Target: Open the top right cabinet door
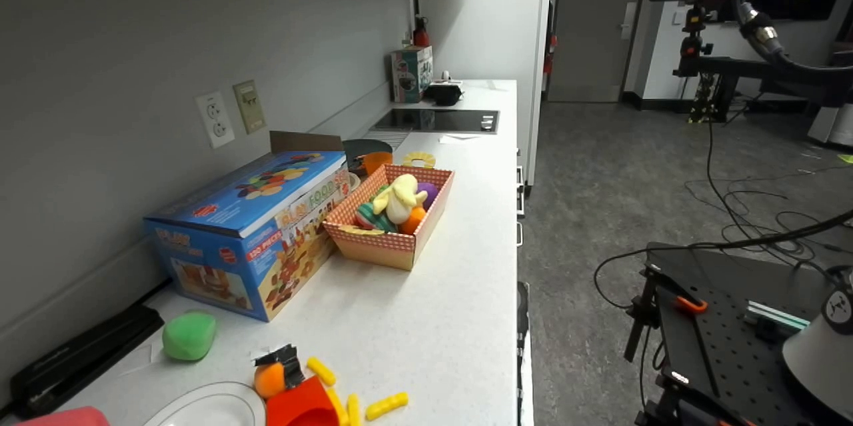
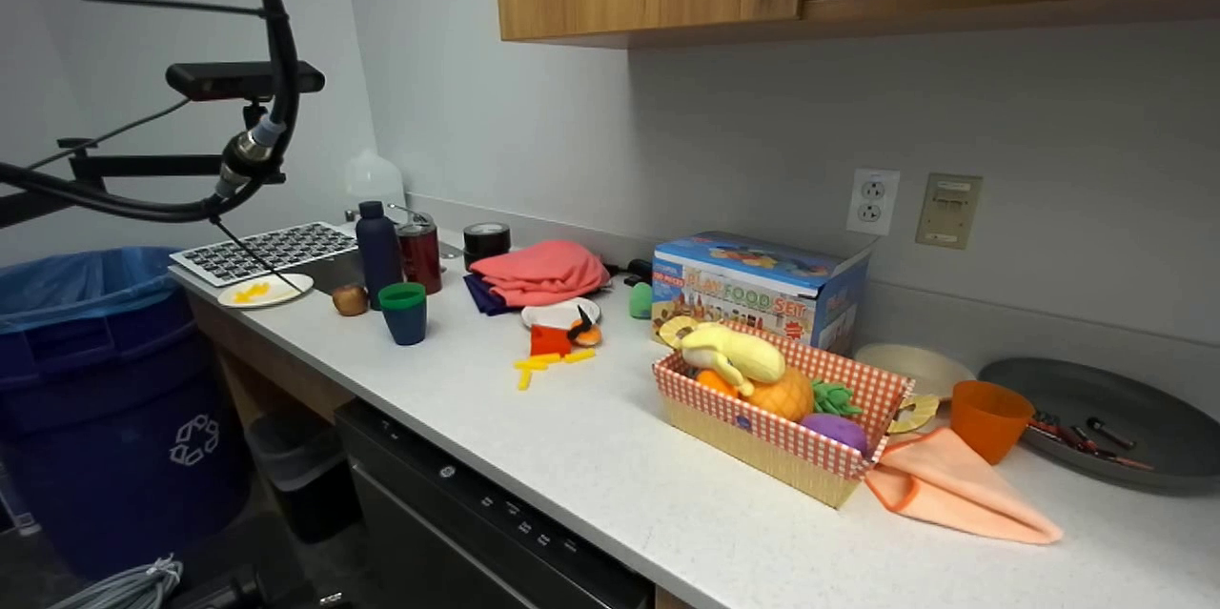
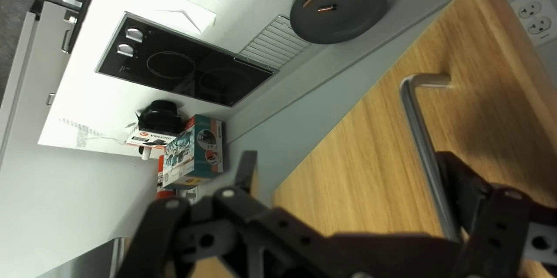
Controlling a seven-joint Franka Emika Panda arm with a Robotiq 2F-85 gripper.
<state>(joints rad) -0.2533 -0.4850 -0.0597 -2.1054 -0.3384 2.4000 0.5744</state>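
Over the counter (image 1: 466, 279), we see the door (image 3: 370, 160), seemingly ajar, at the gripper (image 3: 348, 165). The fingers stand wide apart, the handle (image 3: 420, 139) between them, just beside one; whether they touch, we cannot tell. With the handle not clamped, a pull could, we judge, slip off; pulling straight instead of along the swing could scrape the door. We read PLAY FOOD SET on the blue box (image 2: 762, 275); lettering on the white box (image 3: 150, 137), perhaps VELCRO, is too blurred to trust.
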